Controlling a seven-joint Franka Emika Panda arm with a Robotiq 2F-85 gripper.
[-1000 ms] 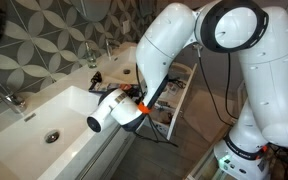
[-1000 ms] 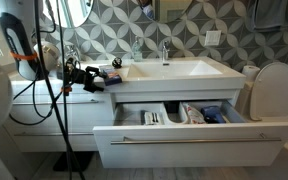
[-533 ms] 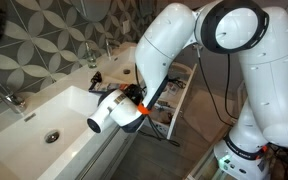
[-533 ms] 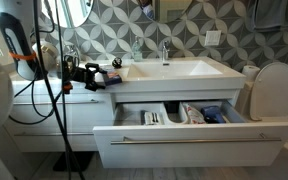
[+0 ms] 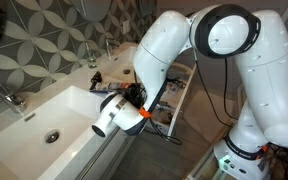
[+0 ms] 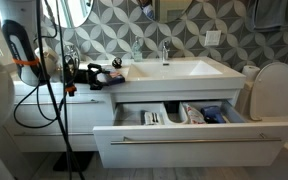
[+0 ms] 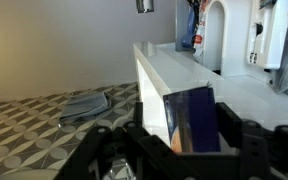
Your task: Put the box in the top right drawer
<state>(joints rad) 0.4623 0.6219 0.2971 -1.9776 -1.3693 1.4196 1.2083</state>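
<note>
Step in hand: grasp phase. Pincer [image 7: 180, 146] part open around the box [image 7: 194, 118], dark face seen between the fingers in wrist view. In an exterior view the box [image 6: 111, 69] sits at the pincer [image 6: 96, 76], low over the desk [image 6: 44, 95] just beside the basin [image 6: 174, 68]; touching it or not, cannot tell. Top right drawer [image 6: 184, 148] is pulled out, partly filled, well apart from the box.

Arm [image 5: 164, 45]: elbow high, forearm angled down, wrist roughly level.

Next move, as judged: close on the box, lift it, shift it outward over the drawer, lower into a free spot, release
</note>
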